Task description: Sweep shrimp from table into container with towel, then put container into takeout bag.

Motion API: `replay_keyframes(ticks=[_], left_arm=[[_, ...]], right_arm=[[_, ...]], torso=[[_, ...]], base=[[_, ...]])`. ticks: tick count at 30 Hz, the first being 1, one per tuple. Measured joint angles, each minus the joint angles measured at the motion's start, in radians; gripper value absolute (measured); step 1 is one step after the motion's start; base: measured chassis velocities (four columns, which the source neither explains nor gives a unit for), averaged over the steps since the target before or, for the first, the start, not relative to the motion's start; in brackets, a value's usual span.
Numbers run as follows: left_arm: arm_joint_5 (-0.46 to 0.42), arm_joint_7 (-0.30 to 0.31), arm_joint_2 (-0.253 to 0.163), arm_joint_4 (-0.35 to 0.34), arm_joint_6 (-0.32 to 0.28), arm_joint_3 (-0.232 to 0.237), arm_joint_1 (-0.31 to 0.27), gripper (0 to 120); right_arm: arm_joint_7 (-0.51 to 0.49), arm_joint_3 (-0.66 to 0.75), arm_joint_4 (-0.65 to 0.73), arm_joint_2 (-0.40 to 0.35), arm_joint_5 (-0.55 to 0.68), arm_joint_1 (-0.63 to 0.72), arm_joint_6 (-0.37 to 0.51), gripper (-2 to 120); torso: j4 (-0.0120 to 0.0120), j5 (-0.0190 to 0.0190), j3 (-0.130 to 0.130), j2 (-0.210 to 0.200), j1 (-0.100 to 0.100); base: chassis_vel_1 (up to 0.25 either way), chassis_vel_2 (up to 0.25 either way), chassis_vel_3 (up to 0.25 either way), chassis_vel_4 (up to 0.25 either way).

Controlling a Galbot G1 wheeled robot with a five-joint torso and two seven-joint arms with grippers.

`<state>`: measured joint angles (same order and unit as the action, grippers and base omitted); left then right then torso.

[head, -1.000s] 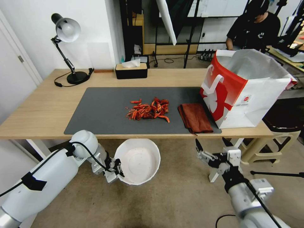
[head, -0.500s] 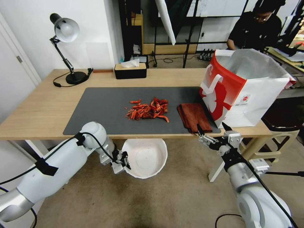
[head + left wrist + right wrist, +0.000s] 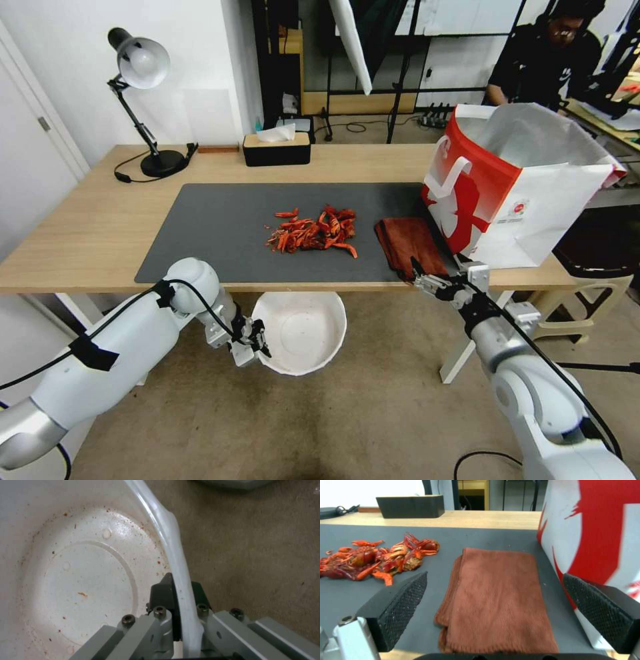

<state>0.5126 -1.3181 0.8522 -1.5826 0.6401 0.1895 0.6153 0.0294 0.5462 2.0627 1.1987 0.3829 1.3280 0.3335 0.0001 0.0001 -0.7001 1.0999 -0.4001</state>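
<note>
A pile of red-orange shrimp lies on the dark mat in the middle of the table. To its right the folded rust-brown towel lies flat, beside the red and white takeout bag. My right gripper hovers open at the table's front edge, just before the towel's near end. Below the table edge, my left gripper is shut on the rim of the white container, holding it under the shrimp.
A black tissue box and a desk lamp stand at the back of the table. A stool stands on the floor to the right of the table. The mat's left half is bare.
My right gripper has moved forward and down to the table's front edge at the towel. The left arm has brought the container closer under the table edge.
</note>
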Motion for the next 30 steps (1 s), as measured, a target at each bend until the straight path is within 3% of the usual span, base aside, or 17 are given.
replay_keyframes(ticks=[9, 16, 30], left_arm=[[0.007, 0.004, 0.001, 0.006, 0.0, -0.002, 0.005, 0], [0.021, 0.014, 0.001, 0.008, 0.001, -0.008, 0.025, 0], [0.025, 0.02, -0.003, 0.006, 0.008, -0.021, 0.041, 0]], right_arm=[[-0.05, -0.067, -0.076, -0.046, 0.078, -0.13, 0.048, 100], [-0.135, -0.132, -0.118, -0.065, 0.146, -0.233, 0.16, 100], [-0.254, -0.161, -0.157, -0.061, 0.225, -0.296, 0.278, 100]], torso=[[0.0, 0.0, 0.0, 0.0, 0.0], [0.0, -0.0002, 0.0, 0.0, 0.0], [-0.0002, -0.0001, 0.0, 0.0, 0.0]], base=[[0.0, 0.0, 0.0, 0.0], [0.0, 0.0, 0.0, 0.0], [0.0, 0.0, 0.0, 0.0]])
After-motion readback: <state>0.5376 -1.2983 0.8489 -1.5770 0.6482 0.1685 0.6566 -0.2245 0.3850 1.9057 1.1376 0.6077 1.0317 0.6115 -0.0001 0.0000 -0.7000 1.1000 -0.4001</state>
